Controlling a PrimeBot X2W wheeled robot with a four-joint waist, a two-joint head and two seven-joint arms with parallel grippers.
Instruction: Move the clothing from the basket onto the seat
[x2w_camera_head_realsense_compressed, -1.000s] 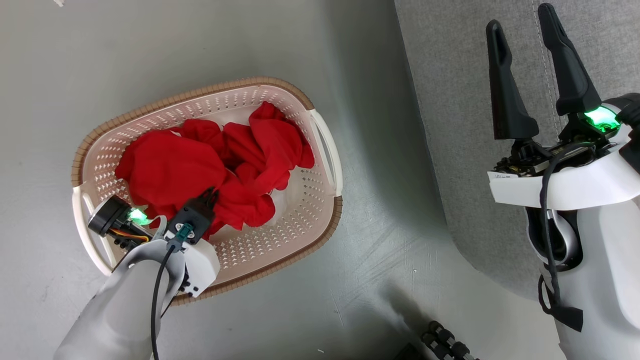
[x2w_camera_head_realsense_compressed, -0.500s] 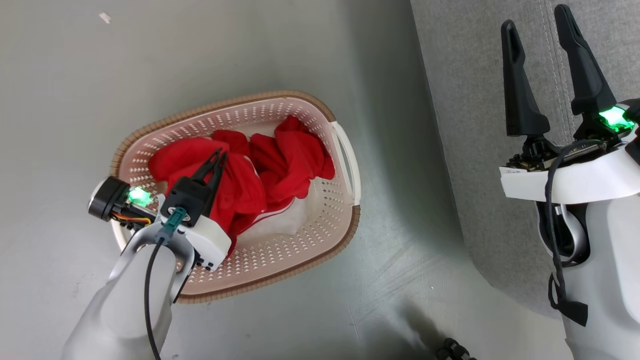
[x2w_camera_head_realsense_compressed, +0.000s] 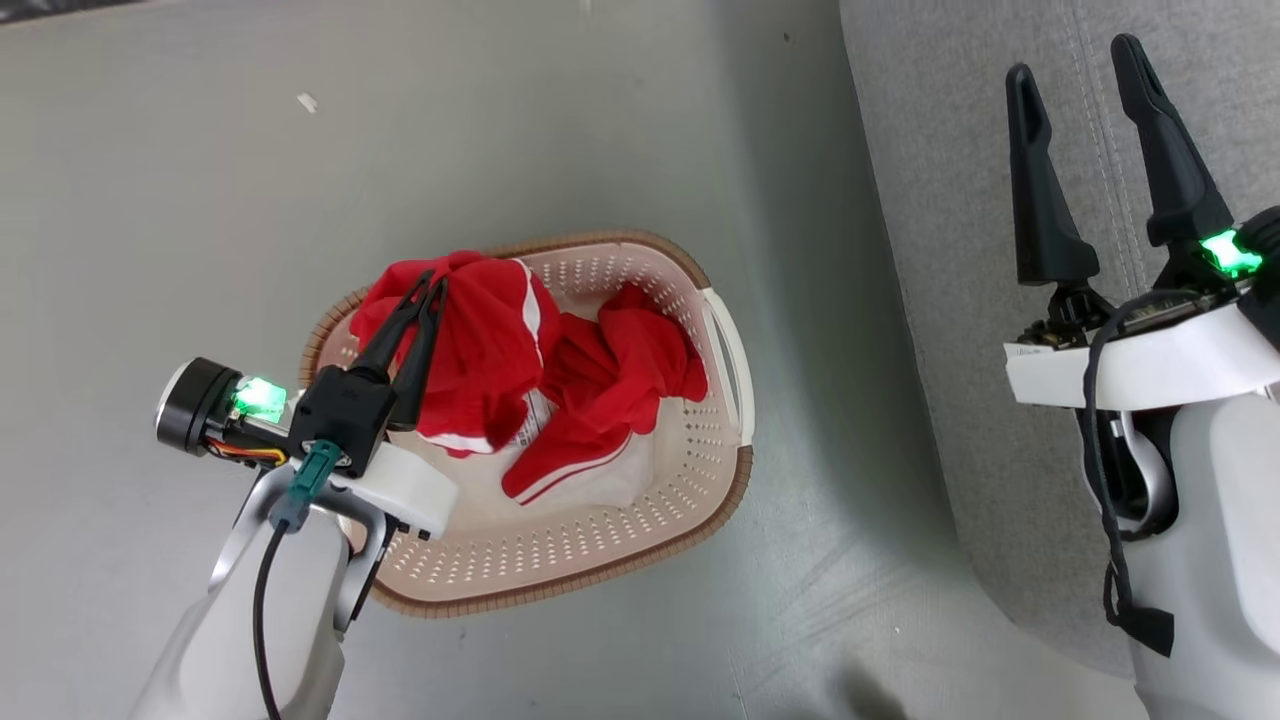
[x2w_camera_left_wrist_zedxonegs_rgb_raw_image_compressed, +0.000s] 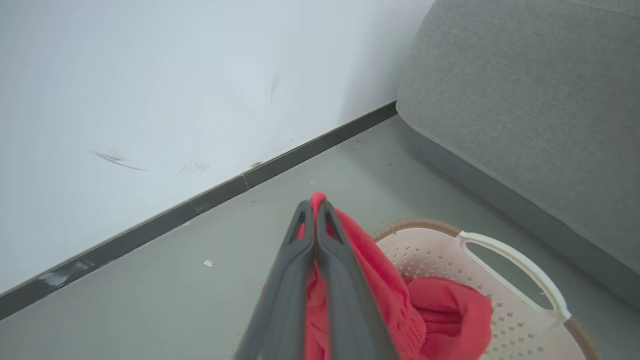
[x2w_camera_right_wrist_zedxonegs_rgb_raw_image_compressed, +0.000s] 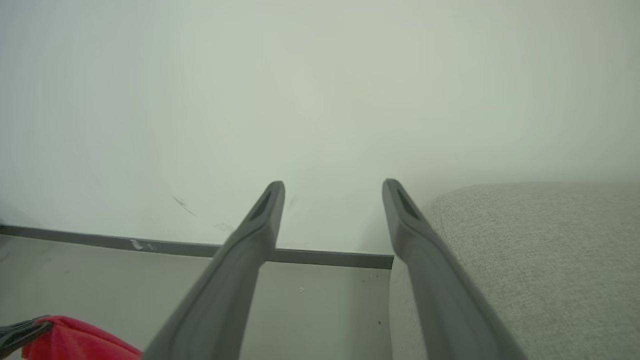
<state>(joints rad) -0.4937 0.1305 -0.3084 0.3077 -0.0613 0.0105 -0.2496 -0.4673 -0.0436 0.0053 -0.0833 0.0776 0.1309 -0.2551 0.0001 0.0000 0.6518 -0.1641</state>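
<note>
Pinching red clothing (x2w_camera_head_realsense_compressed: 490, 340) tight w/ left gripper (x2w_camera_head_realsense_compressed: 433, 285), piece hangs over basket (x2w_camera_head_realsense_compressed: 560, 592) left end. 2nd red piece (x2w_camera_head_realsense_compressed: 625, 375) lies inside basket. Right gripper (x2w_camera_head_realsense_compressed: 1075, 60) wide open, empty, over grey seat (x2w_camera_head_realsense_compressed: 950, 250). Basket on floor (x2w_camera_head_realsense_compressed: 200, 200) near seat.

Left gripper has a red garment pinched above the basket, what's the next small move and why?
Probably lift the left gripper a bit higher before swinging right. Its jaws are shut on the red garment, whose lower hem hangs low over the basket beside the other garment. The seat lies to the right, so clearing the basket first should avoid snagging.
</note>
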